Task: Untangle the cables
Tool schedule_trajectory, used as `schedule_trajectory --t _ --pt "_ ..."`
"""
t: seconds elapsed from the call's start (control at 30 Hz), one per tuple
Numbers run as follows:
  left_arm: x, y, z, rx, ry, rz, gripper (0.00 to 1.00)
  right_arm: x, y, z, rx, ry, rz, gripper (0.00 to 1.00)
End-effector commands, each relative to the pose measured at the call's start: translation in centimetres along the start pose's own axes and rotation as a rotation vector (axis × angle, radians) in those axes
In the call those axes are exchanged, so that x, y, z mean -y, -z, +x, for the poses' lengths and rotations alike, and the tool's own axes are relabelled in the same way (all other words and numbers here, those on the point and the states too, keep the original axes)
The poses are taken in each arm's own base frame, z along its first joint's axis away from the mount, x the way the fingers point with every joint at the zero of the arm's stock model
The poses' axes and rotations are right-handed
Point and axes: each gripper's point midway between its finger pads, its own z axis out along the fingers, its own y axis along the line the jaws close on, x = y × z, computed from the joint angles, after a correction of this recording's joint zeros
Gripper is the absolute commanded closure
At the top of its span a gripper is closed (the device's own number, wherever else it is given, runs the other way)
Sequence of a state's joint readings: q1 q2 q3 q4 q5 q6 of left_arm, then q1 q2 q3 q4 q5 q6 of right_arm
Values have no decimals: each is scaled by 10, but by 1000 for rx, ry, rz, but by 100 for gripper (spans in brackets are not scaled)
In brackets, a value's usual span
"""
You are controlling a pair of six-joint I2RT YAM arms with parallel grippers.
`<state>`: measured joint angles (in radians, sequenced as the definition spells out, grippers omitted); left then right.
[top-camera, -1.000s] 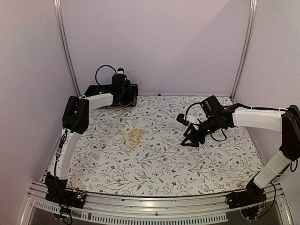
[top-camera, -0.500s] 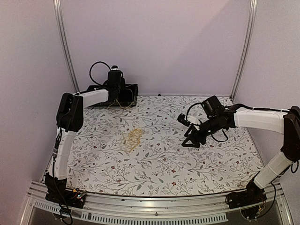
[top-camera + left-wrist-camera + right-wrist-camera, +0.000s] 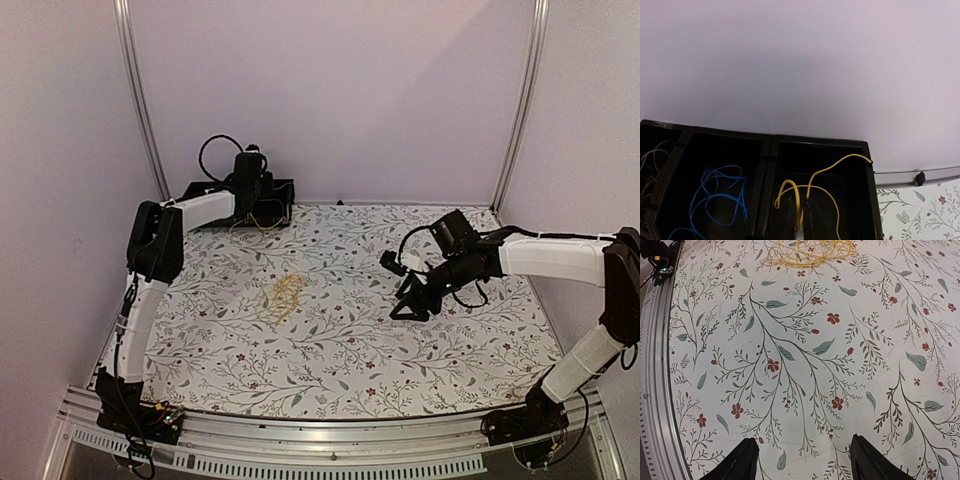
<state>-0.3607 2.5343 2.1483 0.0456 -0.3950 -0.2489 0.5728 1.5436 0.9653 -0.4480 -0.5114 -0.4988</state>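
Note:
A tangled bundle of yellow cables (image 3: 285,294) lies on the floral cloth left of centre; it also shows at the top of the right wrist view (image 3: 807,251). My left gripper (image 3: 256,207) reaches into the black bin (image 3: 284,188) at the back left. In the left wrist view it (image 3: 801,227) is just opening over a yellow cable (image 3: 812,187) that loops up inside the bin's right compartment (image 3: 815,143). A blue cable (image 3: 715,200) lies in the middle compartment. My right gripper (image 3: 409,306) is open and empty, low over the cloth right of the bundle, fingers (image 3: 746,462) wide apart.
Pale wires (image 3: 652,160) lie in the bin's left compartment. The bin stands against the back wall. Metal frame posts (image 3: 140,100) rise at both back corners. An aluminium rail (image 3: 300,440) runs along the near edge.
My left wrist has shifted a little over the bin, and the gripper has begun to open. My right gripper has drifted slightly right and down. The bundle has not moved.

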Motion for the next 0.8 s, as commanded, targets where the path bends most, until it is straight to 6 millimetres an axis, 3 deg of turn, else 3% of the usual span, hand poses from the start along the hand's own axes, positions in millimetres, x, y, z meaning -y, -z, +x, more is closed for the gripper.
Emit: schedule_trajectory --t 0.0,0.03,0.13,0.27,0.33,0.47,0.6,0.67,0.77 --pt "16 4 -7 -13 10 59 80 0 7 -8 34 23 1 33" --pt "14 8 -6 -36 3 52 75 0 7 -10 37 25 1 33" --pt "9 25 -31 -34 15 37 63 3 7 -18 49 32 4 33" --pt "-2 65 -70 -12 72 38 51 7 4 -26 65 34 -4 32" --pt "-6 86 -80 -13 91 60 46 8 2 -29 67 33 -10 32" --pt "-32 120 -63 -81 145 51 41 12 -2 -33 62 30 -16 32" --pt "-64 139 -19 -235 290 4 47 14 -2 -38 54 24 -30 32" --pt "-68 141 3 -305 354 13 48 15 -7 -35 25 4 -47 32" --pt "-61 136 19 -357 427 60 47 13 -16 -26 -15 -34 -81 32"
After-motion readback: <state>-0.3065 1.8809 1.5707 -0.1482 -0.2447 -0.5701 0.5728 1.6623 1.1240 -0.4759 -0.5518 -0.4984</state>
